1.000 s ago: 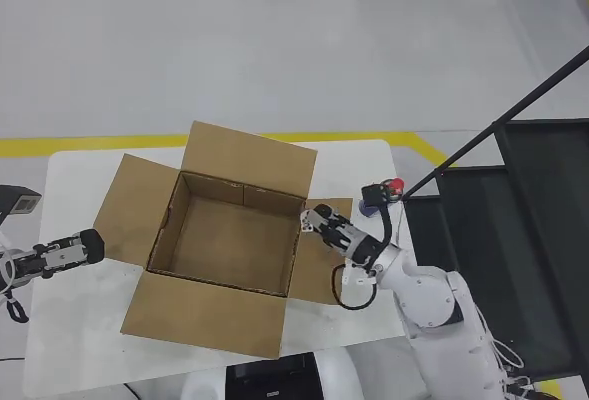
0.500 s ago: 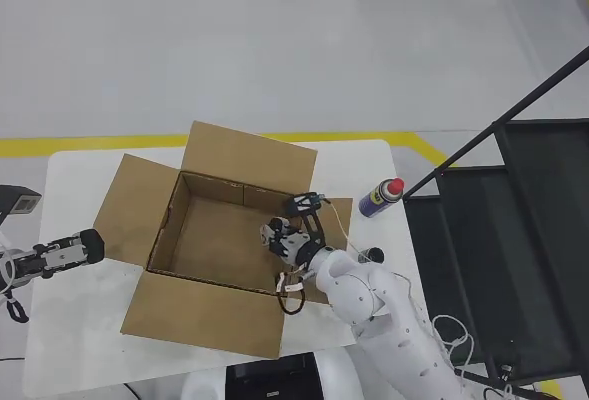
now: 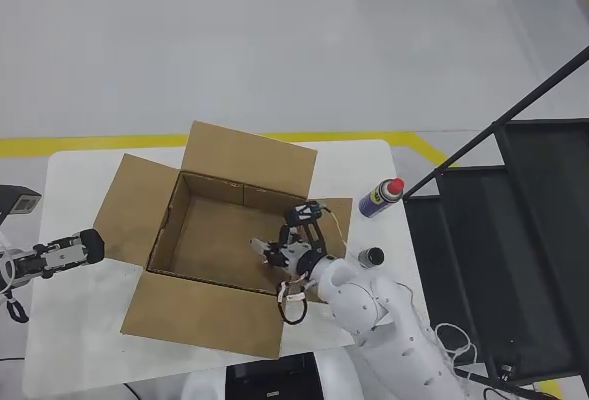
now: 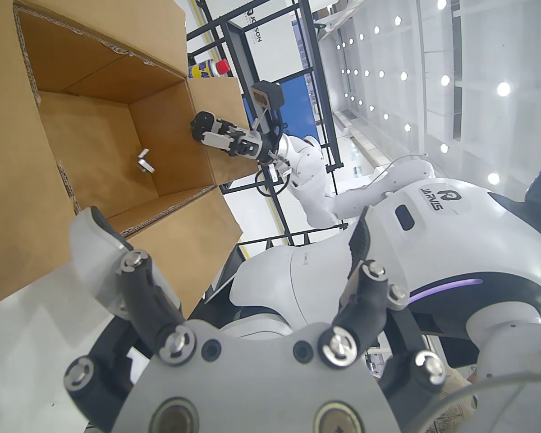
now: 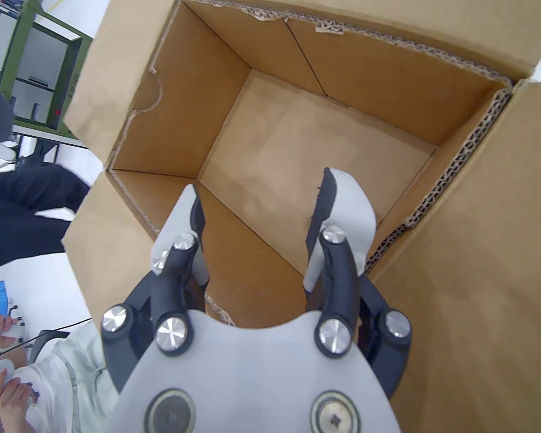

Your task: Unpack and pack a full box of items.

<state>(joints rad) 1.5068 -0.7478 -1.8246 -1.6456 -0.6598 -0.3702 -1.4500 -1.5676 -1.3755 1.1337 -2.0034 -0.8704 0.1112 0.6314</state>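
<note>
An open cardboard box (image 3: 214, 235) stands in the middle of the white table (image 3: 84, 330), all flaps folded out. My right gripper (image 3: 266, 250) hangs inside it by the right wall, open, with nothing between its fingers (image 5: 342, 209). In the right wrist view the box floor (image 5: 297, 137) is bare. From the left wrist view the right gripper (image 4: 203, 128) shows above a small pale object (image 4: 145, 160) low in the box (image 4: 94, 105). My left gripper (image 3: 74, 250) is at the table's left edge, beside the left flap, open (image 4: 225, 245) and holding nothing.
A blue and yellow spray can (image 3: 381, 197) with a red cap stands on the table right of the box. A small dark cylinder (image 3: 371, 256) stands nearer the front. A black metal stair frame (image 3: 534, 200) rises just past the table's right edge.
My right gripper has swung left from over the right flap, across the rim and into the box, uncovering the spray can. The left arm has not moved.
</note>
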